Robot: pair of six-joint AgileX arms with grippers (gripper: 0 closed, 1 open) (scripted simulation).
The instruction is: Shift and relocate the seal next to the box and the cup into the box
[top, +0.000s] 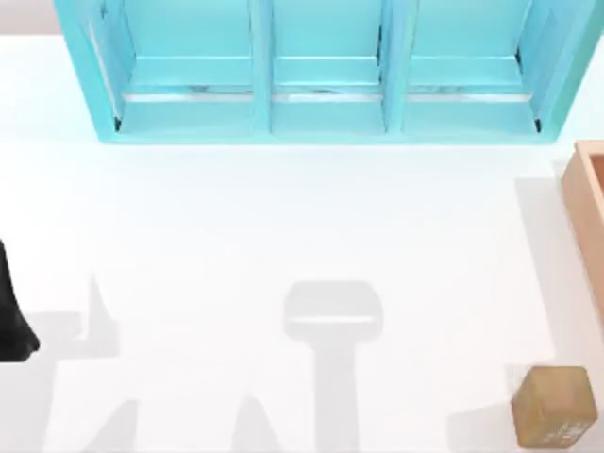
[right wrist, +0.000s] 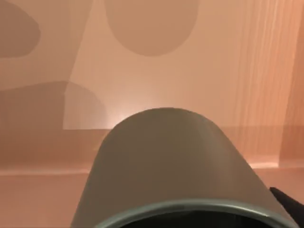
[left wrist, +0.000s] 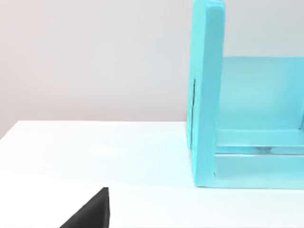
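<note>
The cup [right wrist: 166, 166] sits close under the right wrist, inside the box [right wrist: 247, 71], above its floor; whether the right jaws grasp it I cannot tell.

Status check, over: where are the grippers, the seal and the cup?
Left arm parked at table's left edge. Cup over box interior, close under right wrist. Seal beside box.

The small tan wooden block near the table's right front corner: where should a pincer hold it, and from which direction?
Come from straight above the small tan wooden block and close on two opposite flat side faces. It stands free on the white table, apart from the large tan-orange box, so its sides look reachable.
</note>
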